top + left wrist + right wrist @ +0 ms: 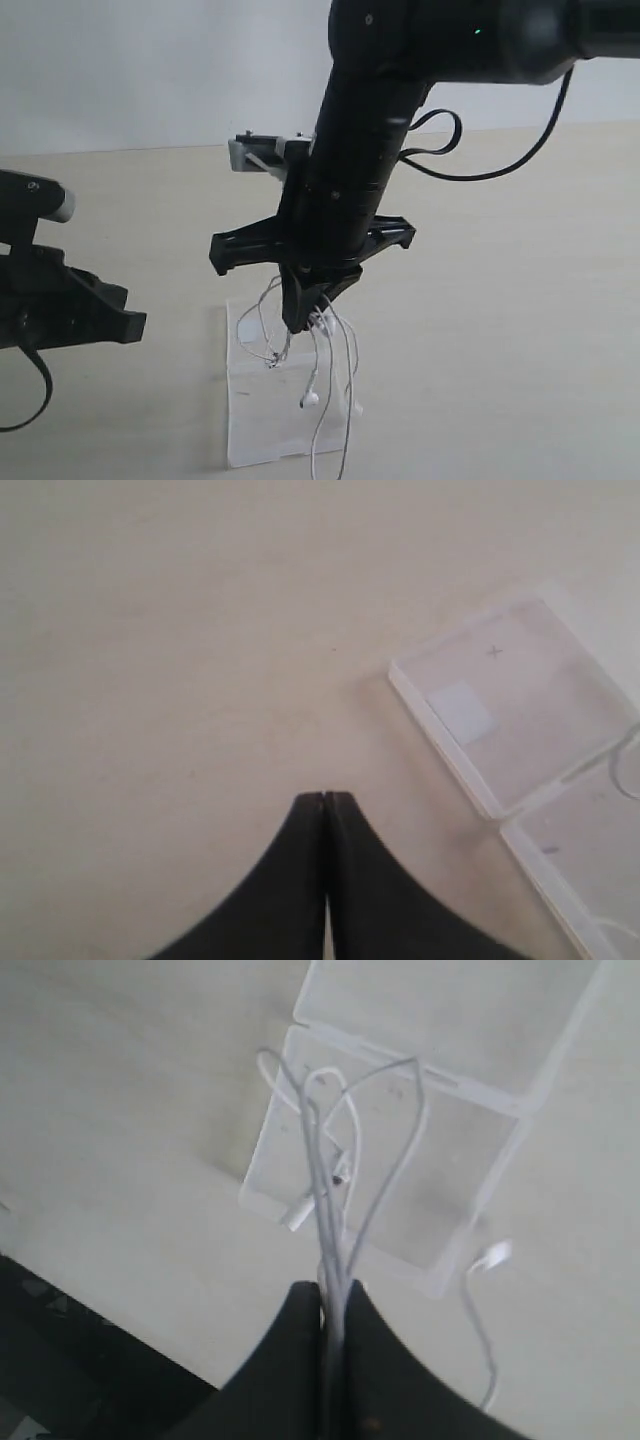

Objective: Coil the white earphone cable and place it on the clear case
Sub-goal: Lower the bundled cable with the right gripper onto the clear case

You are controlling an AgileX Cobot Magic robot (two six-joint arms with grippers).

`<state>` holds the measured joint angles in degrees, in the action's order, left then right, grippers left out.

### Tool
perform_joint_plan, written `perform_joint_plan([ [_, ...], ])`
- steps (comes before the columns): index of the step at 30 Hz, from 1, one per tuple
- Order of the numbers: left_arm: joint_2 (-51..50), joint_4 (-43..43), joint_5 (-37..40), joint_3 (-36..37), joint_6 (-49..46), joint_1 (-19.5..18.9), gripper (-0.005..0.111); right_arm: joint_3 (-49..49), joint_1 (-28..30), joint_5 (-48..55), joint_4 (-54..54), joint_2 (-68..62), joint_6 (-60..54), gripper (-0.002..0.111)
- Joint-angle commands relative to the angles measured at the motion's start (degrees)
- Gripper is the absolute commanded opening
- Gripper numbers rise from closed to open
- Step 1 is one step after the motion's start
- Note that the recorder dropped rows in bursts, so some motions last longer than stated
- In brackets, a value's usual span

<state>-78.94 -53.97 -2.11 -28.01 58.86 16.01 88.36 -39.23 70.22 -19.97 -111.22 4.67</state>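
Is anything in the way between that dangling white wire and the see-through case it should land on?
Nothing visible is. The right gripper is shut on the white earphone cable, and its loops hang directly over the clear case. The left gripper sits shut and empty, off to the side.

In the exterior view the thin white earphone cable (310, 398) ran off the bottom edge. Its small white end pieces stood out among the loose strands. The black right gripper (300, 322) hid the strands where it pinched them. The flat clear plastic case (520, 720) ran out of frame in both wrist views, soft and blurred in the right one.
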Motion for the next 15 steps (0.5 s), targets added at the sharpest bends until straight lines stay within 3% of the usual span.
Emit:
perform_joint_plan([
  [1, 0.37, 0.61, -2.77, 2.26, 0.18, -0.01, 0.0, 4.72, -0.08, -0.26, -0.84, -4.25, 0.88, 0.0],
  [15, 0.5, 0.82, -3.27, 3.49, 0.18, -0.01, 0.0, 19.57, -0.08, -0.26, -0.75, -11.57, 1.99, 0.0],
])
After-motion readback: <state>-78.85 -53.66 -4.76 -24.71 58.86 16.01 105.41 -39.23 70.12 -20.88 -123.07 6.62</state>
